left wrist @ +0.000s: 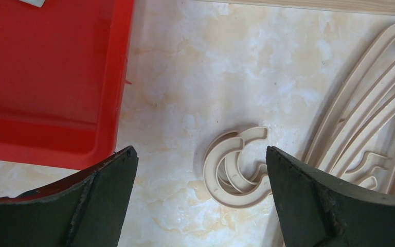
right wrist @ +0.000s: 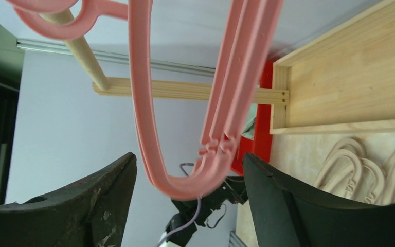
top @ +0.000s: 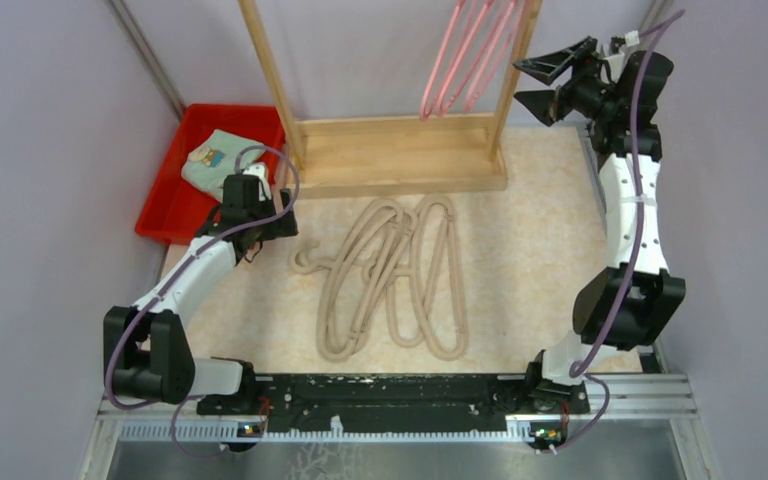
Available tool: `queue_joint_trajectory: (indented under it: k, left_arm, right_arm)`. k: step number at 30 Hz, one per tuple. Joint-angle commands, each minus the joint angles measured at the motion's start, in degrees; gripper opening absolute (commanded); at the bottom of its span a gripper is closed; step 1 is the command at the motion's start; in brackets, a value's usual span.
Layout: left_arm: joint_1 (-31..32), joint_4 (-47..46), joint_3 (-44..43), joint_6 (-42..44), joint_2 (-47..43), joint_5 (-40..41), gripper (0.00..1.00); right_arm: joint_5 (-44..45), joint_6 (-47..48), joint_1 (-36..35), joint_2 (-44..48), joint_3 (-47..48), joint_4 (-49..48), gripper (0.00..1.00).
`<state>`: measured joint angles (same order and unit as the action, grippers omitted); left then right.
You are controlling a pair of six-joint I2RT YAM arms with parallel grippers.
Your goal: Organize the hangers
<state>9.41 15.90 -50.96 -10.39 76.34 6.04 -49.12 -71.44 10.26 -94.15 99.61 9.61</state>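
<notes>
Several beige hangers lie in a pile on the table in front of the wooden rack. Their curved hooks lie between my left gripper's fingers in the left wrist view, closer to the right finger. My left gripper is open and empty, low over the table left of the pile. Several pink hangers hang from the rack's top rail. My right gripper is open and raised beside them at the right post. In the right wrist view the pink hangers hang just beyond the open fingers.
A red bin with a folded cloth stands at the back left, next to my left gripper. The rack's wooden base spans the back of the marbled tabletop. A grey wall closes in each side.
</notes>
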Motion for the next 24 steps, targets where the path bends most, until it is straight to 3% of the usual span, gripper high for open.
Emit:
queue_joint_trajectory:
  k: [1, 7, 11, 17, 24]
  left_arm:
    - [0.4, 0.0, -0.8, 0.6, -0.8, -0.2, 1.00]
    - [0.4, 0.1, -1.7, 1.3, -0.1, -1.1, 1.00]
    - [0.4, -0.4, -1.6, 0.7, 0.8, -2.4, 1.00]
    - [0.4, -1.3, -1.8, -1.4, 2.8, -5.5, 1.00]
    - [0.4, -0.3, -2.9, -3.3, 3.3, -7.2, 1.00]
  right_arm:
    - [1.9, 10.6, 2.3, 9.2, -2.4, 4.8, 0.75]
    - [18.0, 28.5, 1.1, 16.3, -3.0, 25.2, 0.79]
    - [37.6, 44.1, -12.8, 21.5, -7.9, 39.8, 0.79]
    - [49.1, 43.5, -29.8, 37.3, -33.4, 41.1, 0.71]
    - [59.7, 41.5, -45.1, 40.5, -43.7, 41.7, 0.67]
